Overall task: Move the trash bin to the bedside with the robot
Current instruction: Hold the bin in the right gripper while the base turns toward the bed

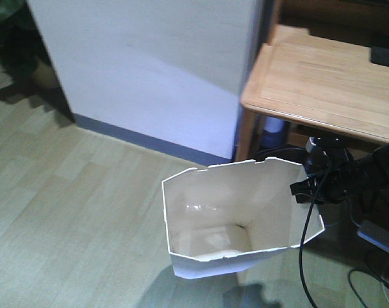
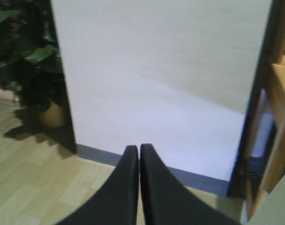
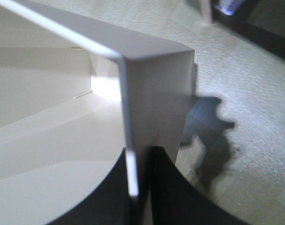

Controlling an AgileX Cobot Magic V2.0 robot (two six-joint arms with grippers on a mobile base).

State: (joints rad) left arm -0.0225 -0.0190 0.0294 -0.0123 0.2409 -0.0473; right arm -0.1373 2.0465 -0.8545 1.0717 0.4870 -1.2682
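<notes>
Held off floor by desk (image 1: 322, 77): trash bin (image 1: 232, 218), rim clamped by right gripper (image 3: 141, 187); left gripper (image 2: 139, 178) closed, empty. Keep bin level w/ steady pinch.

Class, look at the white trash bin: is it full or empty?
Empty. The trash bin shows bare white walls down to its base, nothing inside; the right gripper clamps its rim.

White wall (image 1: 149, 64); pale wood floor (image 1: 66, 212)

No readable text, labels, brands, numbers or signs in any view, nothing legible on surfaces ahead of either gripper
</notes>
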